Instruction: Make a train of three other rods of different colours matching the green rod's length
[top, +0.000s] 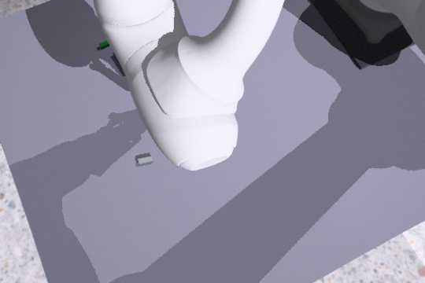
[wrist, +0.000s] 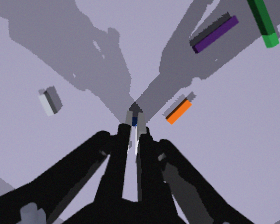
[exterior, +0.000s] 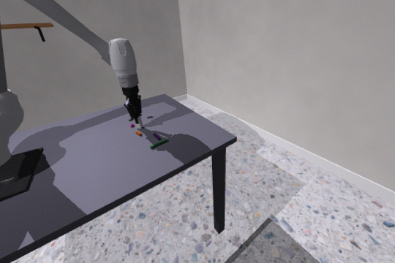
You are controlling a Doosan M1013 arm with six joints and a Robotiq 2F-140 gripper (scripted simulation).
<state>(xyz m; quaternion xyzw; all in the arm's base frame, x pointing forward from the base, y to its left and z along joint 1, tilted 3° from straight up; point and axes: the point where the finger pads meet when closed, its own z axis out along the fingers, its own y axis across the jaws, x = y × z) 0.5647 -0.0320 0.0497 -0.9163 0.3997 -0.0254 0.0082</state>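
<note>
My gripper is shut on the blue rod, a small patch between the fingertips. It is low over the table; whether the rod touches the table I cannot tell. The orange rod lies right of the fingertips in the wrist view. The grey rod lies to their left. The magenta rod lies close to the gripper and is hidden in the top and wrist views. The purple rod lies near the green rod.
The arm covers the middle of the top view. A dark base plate stands on the table. A small dark thing beside the fingers in the exterior view is too unclear to name.
</note>
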